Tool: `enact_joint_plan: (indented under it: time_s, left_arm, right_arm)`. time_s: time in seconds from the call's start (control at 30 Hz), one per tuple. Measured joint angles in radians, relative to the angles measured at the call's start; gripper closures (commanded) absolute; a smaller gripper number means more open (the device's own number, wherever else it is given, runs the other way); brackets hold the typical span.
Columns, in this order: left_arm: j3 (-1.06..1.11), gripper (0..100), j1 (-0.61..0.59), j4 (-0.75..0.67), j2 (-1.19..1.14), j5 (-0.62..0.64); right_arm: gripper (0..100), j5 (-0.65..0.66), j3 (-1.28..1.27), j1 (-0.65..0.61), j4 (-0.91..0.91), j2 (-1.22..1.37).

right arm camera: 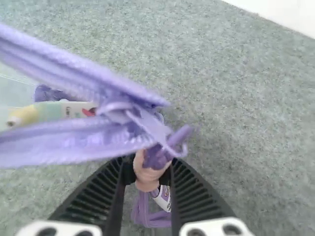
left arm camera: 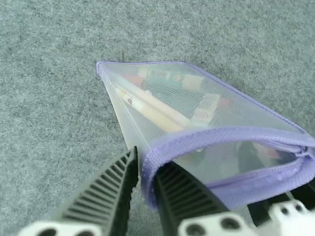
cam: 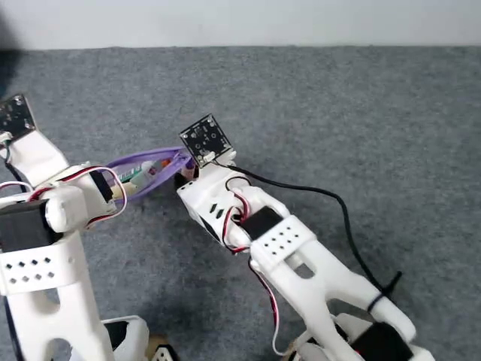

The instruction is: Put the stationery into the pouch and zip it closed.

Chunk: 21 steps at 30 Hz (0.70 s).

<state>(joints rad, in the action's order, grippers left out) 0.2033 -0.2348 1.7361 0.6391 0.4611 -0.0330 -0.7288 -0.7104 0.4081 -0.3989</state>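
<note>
Grey carpet point(cam: 338, 105) everywhere, with the purple-edged mesh pouch point(cam: 146, 169) held between both arms, around 9 o'clock in the high view. Left gripper point(left arm camera: 145, 182) is nearly closed, pinching the pouch's 8 o'clock end. Right gripper point(right arm camera: 146, 168) is clamped on the zipper pull point(right arm camera: 157, 150) at the 2 o'clock end. A pencil point(left arm camera: 147, 105) sits inside, and the mouth is gaping.

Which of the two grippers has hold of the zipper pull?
The right gripper: its jaws pinch the purple zipper pull at one end of the pouch. The left gripper instead clamps the pouch's mesh wall at the purple rim.
</note>
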Motion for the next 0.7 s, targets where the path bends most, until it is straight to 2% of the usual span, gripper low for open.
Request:
enact_joint_plan:
  time_s: [0.57,0.7]
  left_arm:
    - [-0.002,99,-0.002,0.0,-0.003,-0.003]
    - [-0.028,99,-0.002,-0.066,-0.014,-0.13]
  right_arm:
    - [99.1,0.0,0.0,0.006,0.531,-0.465]
    - [99.1,0.0,0.0,-0.009,0.634,-0.529]
